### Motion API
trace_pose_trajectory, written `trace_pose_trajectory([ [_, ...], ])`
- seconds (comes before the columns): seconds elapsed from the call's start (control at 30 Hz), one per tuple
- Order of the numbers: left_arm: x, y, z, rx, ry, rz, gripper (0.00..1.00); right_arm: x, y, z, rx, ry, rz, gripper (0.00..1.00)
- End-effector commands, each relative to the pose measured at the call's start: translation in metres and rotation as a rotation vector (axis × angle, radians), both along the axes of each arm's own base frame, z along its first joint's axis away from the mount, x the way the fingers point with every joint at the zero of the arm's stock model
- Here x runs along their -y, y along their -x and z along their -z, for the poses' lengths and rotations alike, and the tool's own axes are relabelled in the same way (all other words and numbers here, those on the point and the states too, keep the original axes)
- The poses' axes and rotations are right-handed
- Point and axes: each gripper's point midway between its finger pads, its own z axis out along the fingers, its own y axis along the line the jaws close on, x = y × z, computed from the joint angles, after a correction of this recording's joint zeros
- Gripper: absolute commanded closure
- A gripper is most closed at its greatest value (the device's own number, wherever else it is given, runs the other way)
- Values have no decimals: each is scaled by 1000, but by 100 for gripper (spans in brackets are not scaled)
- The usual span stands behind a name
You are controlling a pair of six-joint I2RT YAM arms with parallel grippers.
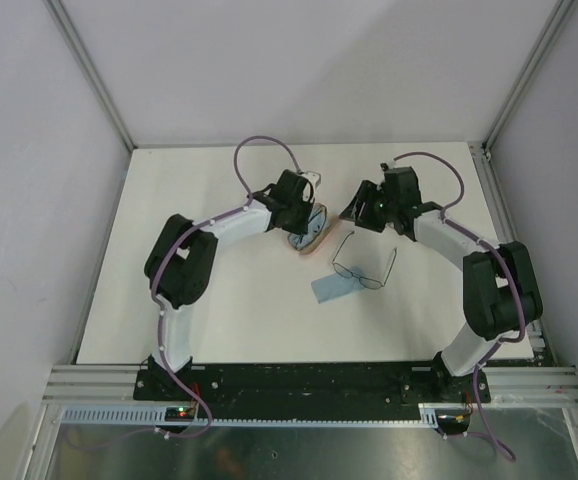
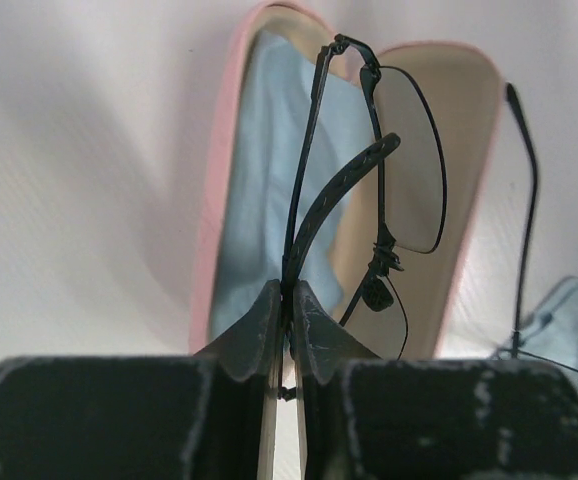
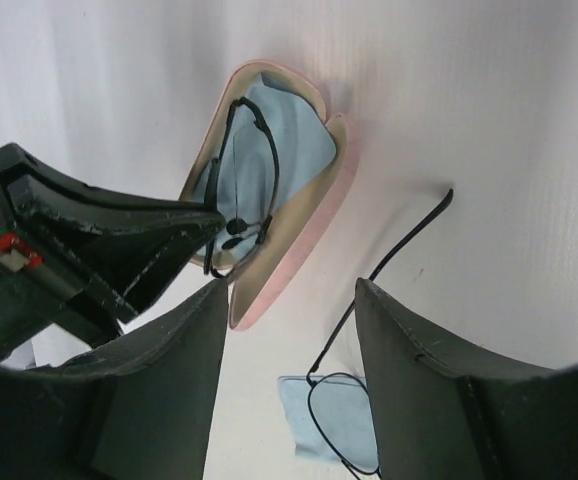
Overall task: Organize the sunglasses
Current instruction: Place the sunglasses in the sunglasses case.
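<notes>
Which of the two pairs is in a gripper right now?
The folded pair, pinched by the left gripper over the open pink case. The other pair lies loose on the table, arms spread, one lens on a blue cloth.

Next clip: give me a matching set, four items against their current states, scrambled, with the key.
1. left gripper
2. right gripper
3. wire-framed glasses
4. pink-rimmed case

a. fingers apart, holding nothing
b. on the table, one lens over the blue cloth
c. lying open
d. shut on the black-rimmed sunglasses

Pairs: 1-d, 2-a, 3-b, 4-c
</notes>
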Motion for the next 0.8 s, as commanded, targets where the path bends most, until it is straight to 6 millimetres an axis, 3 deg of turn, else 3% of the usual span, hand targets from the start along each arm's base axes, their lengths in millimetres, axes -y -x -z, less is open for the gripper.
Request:
trace_pose_trajectory([
  [0.0,-12,-23,-8,75,-76,-56,89,4,6,-14,29,-3,-11,42],
  [0.27,-18,-28,3,70,-128,-65,89,5,6,-13,28,-5,-16,41],
  [0.43,-24,-26,20,41,-165,-57,89,2,6,-9,22,-9,-25,41],
  [0.77,-17,1,53,-112,-92,-28,88,-10,6,3,7,-28,-72,36],
])
